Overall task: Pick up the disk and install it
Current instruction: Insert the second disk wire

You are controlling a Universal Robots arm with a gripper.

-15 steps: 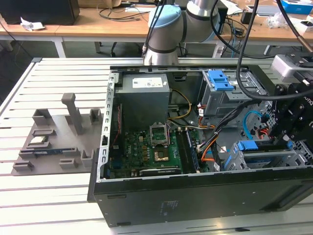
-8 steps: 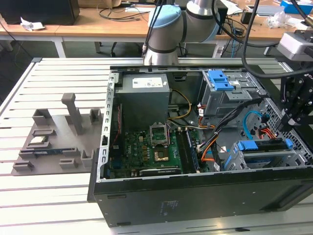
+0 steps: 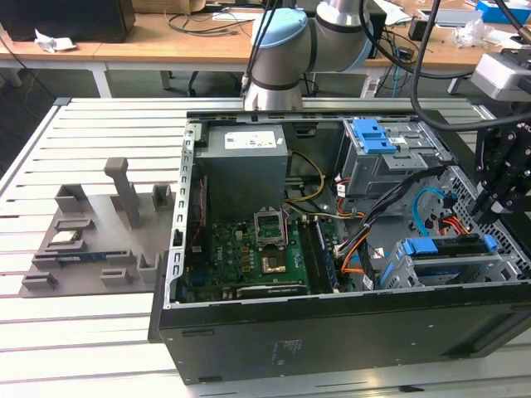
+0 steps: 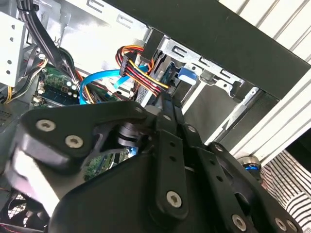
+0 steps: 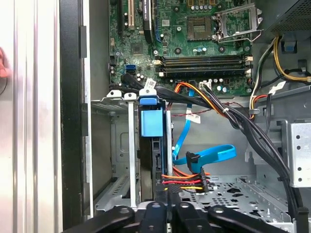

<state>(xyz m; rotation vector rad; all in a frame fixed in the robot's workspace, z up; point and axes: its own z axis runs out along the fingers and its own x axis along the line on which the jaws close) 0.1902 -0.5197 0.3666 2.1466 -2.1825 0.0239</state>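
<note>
The open black metal computer case (image 3: pixel 332 332) holds a green motherboard (image 3: pixel 249 257) and a grey steel drive cage (image 3: pixel 431 269). The silver hard disk with blue plastic rails (image 3: pixel 448 247) sits on edge inside that cage. The black gripper (image 3: pixel 489 203) hangs just above it, fingers (image 5: pixel 170 208) pressed together, grasping nothing. In the first wrist view, the disk's blue end tab (image 5: pixel 151 121) and an orange-red cable bundle (image 5: pixel 187 182) show.
</note>
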